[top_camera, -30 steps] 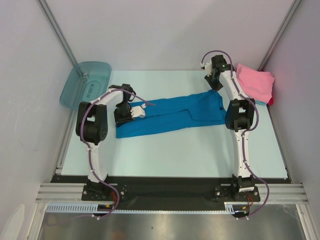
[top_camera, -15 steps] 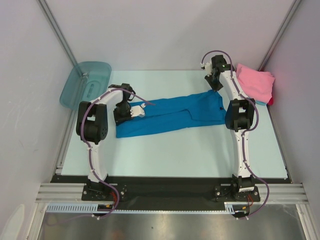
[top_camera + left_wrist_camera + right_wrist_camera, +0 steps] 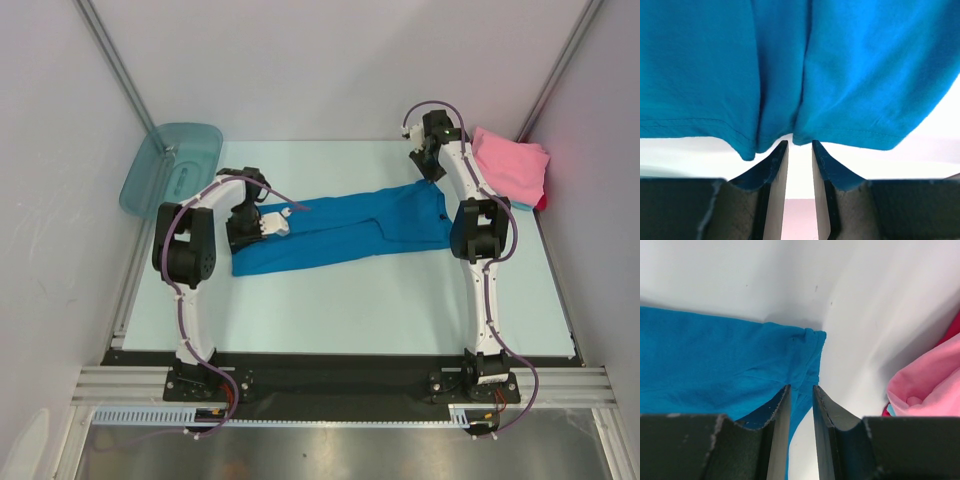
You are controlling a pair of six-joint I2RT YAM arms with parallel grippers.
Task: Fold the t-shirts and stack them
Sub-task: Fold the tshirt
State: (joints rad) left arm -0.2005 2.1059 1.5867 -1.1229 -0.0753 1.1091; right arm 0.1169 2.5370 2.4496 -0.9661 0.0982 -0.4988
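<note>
The bright blue cloth t-shirt lies on the pale table as a long narrow band running left to right, already doubled lengthwise. The folded pink cloth t-shirt sits at the far right corner, well apart from the band's left end.

The step in hand looks like taking the band by its two ends for the crosswise fold. To do it well, each claw should bite through every layer at the hem, not just the top one. Both ends should rise together so the band does not sag or twist open. One end should then be laid squarely over the other with the edges matched before anything is carried to the pink one.

The left claw sits at the band's left end. Its fingers stand a narrow slot apart with bare table showing between them, and the hem puckers right at their tips. I cannot tell whether they nip that pucker.

The right claw is at the far right corner of the band. It is parted by a similar narrow slot, with the cloth's edge running in at the tips, and I cannot tell whether it has a hold either.
</note>
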